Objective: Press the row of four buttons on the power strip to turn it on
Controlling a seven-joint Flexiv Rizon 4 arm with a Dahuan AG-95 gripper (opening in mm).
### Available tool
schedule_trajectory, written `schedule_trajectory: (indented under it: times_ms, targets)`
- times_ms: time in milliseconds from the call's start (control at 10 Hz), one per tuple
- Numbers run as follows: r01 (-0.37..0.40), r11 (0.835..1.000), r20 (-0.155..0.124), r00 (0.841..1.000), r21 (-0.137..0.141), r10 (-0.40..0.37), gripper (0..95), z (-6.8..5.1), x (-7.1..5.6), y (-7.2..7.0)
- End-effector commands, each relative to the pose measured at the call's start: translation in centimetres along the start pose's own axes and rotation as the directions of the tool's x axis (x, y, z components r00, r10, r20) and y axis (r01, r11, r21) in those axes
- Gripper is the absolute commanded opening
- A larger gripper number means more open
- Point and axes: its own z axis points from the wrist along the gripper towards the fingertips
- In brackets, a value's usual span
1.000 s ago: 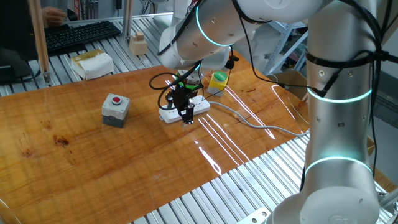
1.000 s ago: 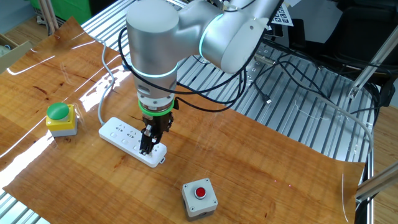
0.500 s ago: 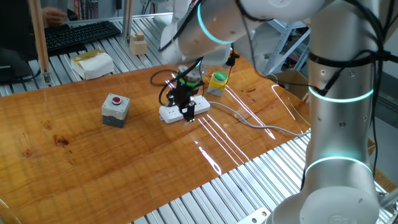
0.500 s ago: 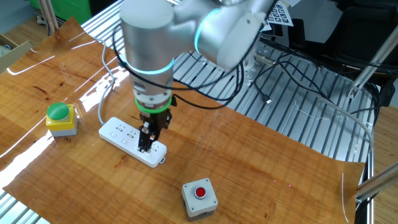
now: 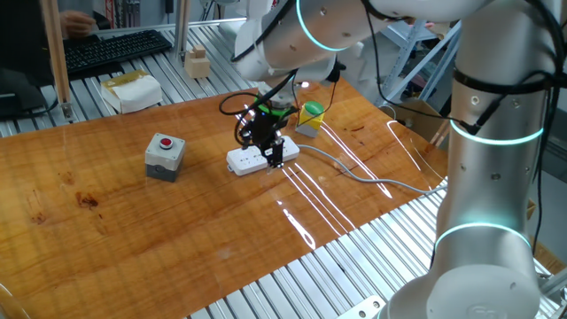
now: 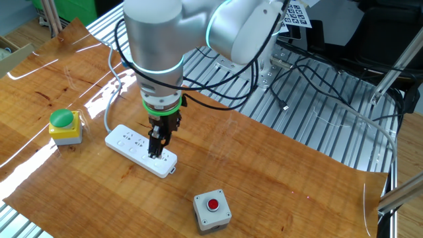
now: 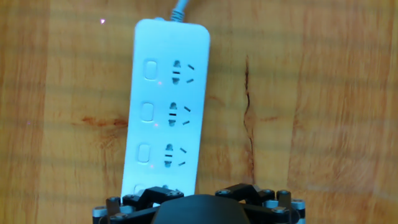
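We see the pincer (image 6: 156, 151) poised above the near end of the power strip (image 7: 166, 102), jaws apparently apart; the row of four buttons (image 7: 145, 111) runs straight ahead toward the grey cable (image 5: 354, 172), mid-tabletop, three visible, the fourth hidden beneath us

On the brown wooden surface (image 5: 177, 230) we see the black gripper (image 5: 274, 158) directly over the long white plastic power strip (image 5: 246, 159). A grey box with a red button (image 5: 165, 156) sits well apart; a green-capped yellow button box (image 5: 310, 118) stands near the strip.
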Motion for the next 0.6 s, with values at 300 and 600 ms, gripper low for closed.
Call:
schedule_trajectory:
  times_ms: [300, 600]
  targets:
    - [0.562, 0.826, -0.019, 0.827, 0.039, -0.562, 76.0, -2.0, -1.0, -1.2]
    - [0.823, 0.567, -0.027, 0.568, 0.027, -0.823, 38.0, -3.0, -2.0, -2.1]
